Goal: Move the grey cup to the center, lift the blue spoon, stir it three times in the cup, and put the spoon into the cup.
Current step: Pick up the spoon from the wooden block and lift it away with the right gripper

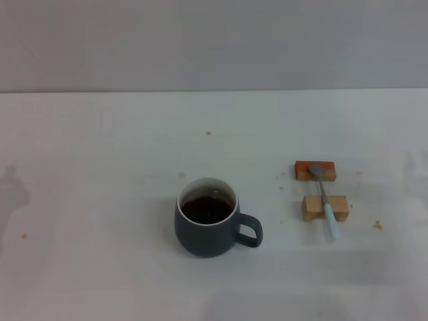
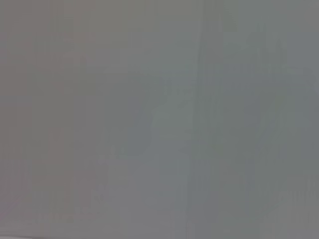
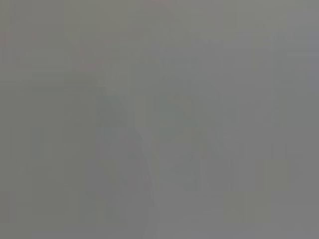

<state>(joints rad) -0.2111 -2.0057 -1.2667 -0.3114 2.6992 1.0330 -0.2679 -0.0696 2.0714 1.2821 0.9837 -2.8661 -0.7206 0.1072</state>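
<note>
A grey cup stands upright on a white table, a little below the middle of the head view, its loop handle pointing toward the robot's right. The cup has a white inside and a pale rim, and it holds dark brown liquid that fills it to somewhat below the rim. To the right of the cup, well apart from it, a blue spoon lies across two small wooden blocks. The farther block is reddish brown and carries the spoon's grey metal bowl; the nearer block is pale wood and supports the neck where it meets the light-blue handle. The handle end juts past the nearer block toward the robot and hangs just above the table. The spoon lies roughly in line from far to near, tilted slightly so the handle tip sits farther right than the bowl. A few small orange-brown specks dot the table around the blocks and elsewhere. Neither gripper nor any part of either arm appears in the head view, so the cup and spoon sit alone with nothing touching them. The left wrist view and the right wrist view show only a flat, featureless grey field, with no fingers, cup or spoon in them, so whether either gripper is spread or closed cannot be told.
</note>
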